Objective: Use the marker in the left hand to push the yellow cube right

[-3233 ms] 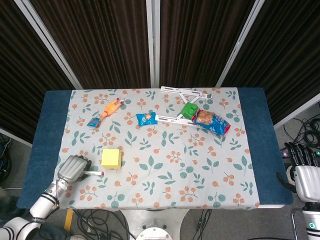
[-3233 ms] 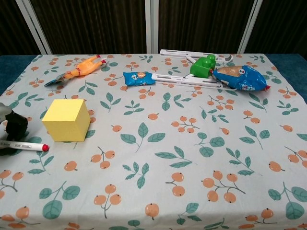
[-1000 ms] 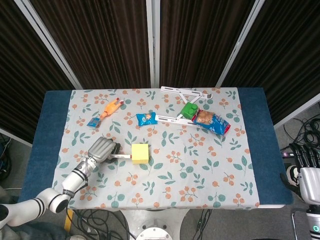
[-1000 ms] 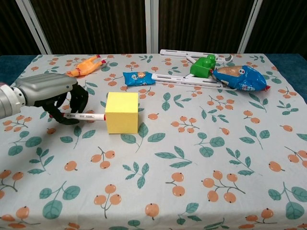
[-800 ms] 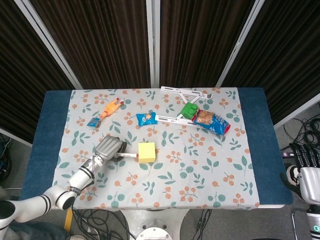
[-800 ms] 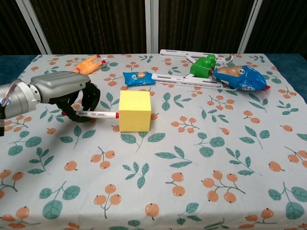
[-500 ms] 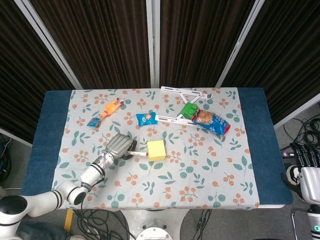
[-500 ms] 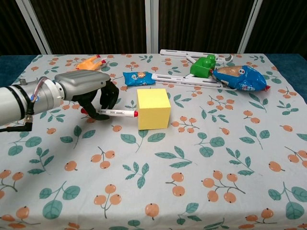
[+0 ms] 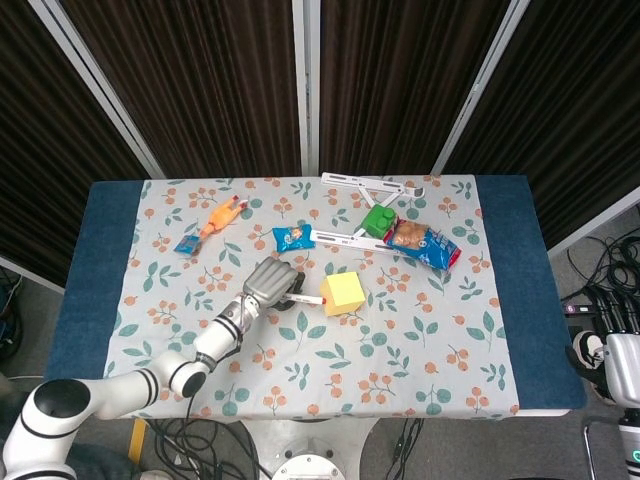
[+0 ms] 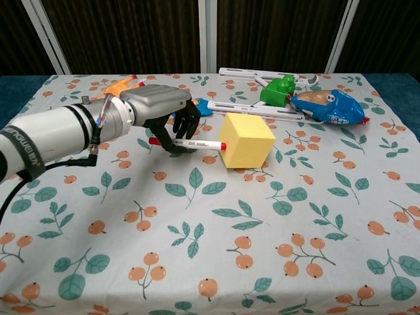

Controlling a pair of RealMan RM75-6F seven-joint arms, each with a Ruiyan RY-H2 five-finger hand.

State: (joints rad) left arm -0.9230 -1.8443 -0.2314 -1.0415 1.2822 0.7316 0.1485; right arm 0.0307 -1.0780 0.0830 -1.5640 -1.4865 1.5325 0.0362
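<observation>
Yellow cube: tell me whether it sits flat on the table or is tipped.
Tipped, it seems. In the chest view the yellow cube looks rotated with slanting edges, the marker held by the left hand against its left face.

Dark slatted panels behind table

Lab: curtained backdrop, floor cables.
</observation>
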